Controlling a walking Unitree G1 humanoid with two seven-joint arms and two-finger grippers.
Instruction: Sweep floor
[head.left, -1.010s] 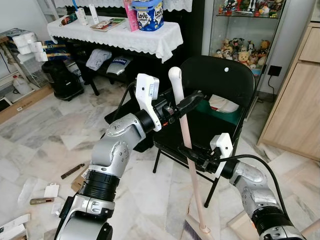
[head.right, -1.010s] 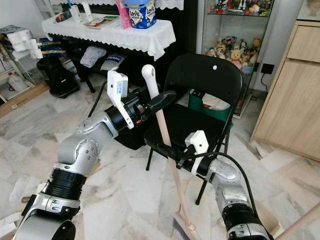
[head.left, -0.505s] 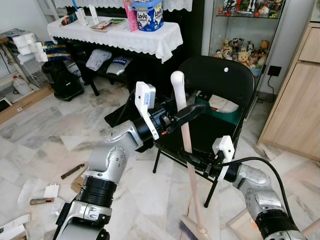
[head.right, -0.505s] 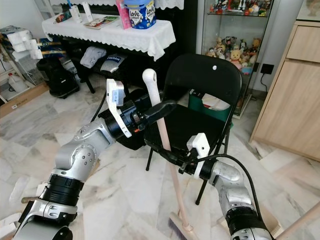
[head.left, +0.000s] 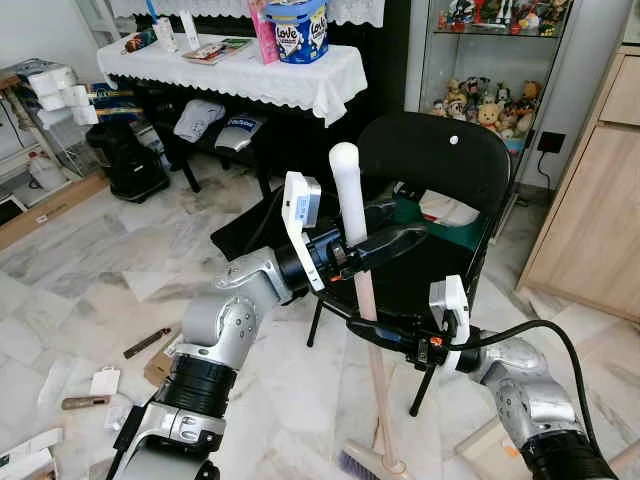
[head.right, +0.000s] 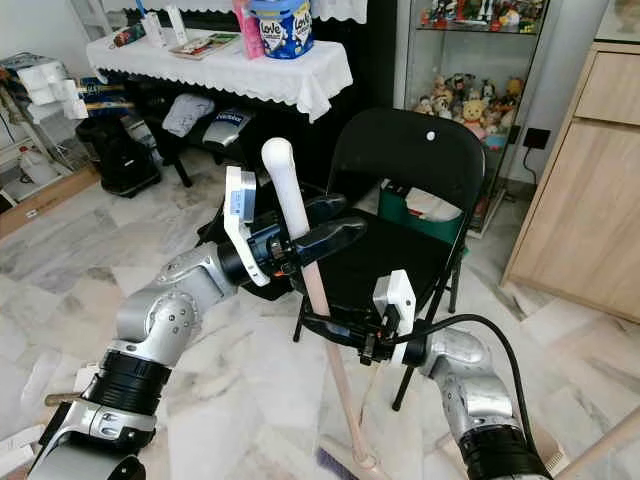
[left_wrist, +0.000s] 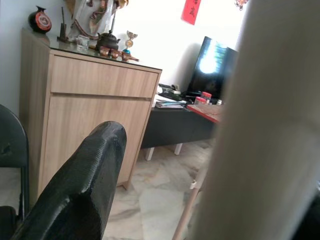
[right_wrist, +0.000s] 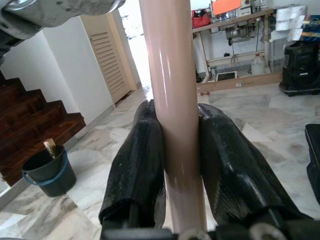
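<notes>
Right gripper (right_wrist: 177, 150) clamped on the broom handle (head.left: 358, 262) midway, in front of the black folding chair (head.left: 440, 165); left gripper (head.left: 375, 237) clamped on the same handle higher, just under its white tip. Broom head (head.left: 368, 464) on the marble floor (head.left: 100, 265) by the chair's front legs

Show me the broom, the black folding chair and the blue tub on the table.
broom (head.left: 347, 190), left eye view, white top of the handle.
black folding chair (head.left: 440, 160), left eye view, middle of the backrest.
blue tub (head.right: 280, 27), right eye view, its front side.
</notes>
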